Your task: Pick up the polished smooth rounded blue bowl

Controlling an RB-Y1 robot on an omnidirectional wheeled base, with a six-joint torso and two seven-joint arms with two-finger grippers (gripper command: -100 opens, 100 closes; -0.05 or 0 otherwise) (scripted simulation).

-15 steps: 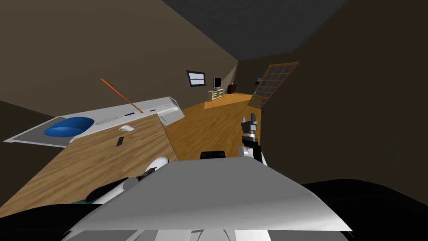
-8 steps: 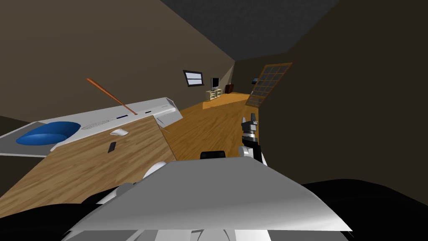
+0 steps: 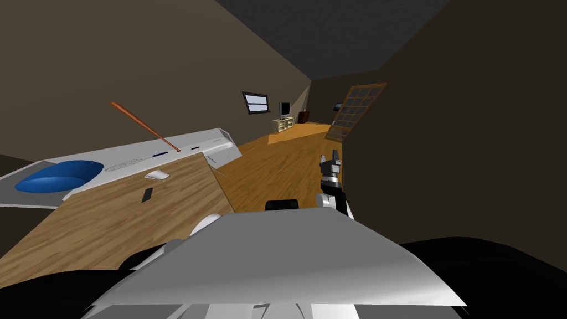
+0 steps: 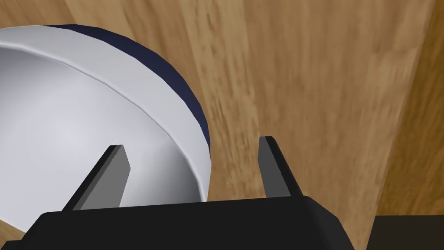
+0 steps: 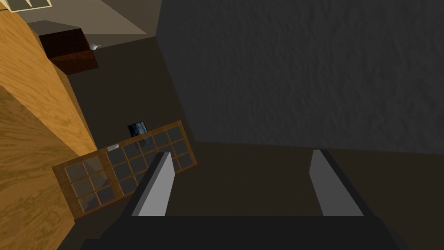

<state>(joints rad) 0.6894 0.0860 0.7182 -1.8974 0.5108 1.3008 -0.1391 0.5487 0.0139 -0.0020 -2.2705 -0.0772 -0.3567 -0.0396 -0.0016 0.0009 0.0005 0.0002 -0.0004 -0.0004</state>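
In the left wrist view a rounded bowl (image 4: 86, 126), white inside with a dark blue outer wall, rests on a wooden table (image 4: 312, 87). My left gripper (image 4: 191, 143) is open astride the bowl's rim: one finger (image 4: 108, 173) lies over the white inside, the other finger (image 4: 271, 167) over bare wood outside it. In the head view the left forearm (image 3: 160, 252) shows low at the table's near edge, and the chest hides part of the bowl. My right gripper (image 3: 331, 162) is held up over the floor, and the right wrist view shows that gripper (image 5: 240, 152) open with nothing in it.
The wooden table (image 3: 111, 221) also carries a small white object (image 3: 157, 175) and a small dark one (image 3: 147, 194). Behind it a white flat surface (image 3: 183, 145) bears a blue rounded shape (image 3: 58, 176) and a slanting orange rod (image 3: 145, 126). A paned wooden door (image 3: 354, 112) stands to the right.
The scene in the head view has slid left, near things most, so I have moved. My left forearm has sunk lower behind the chest. The right arm keeps its place.
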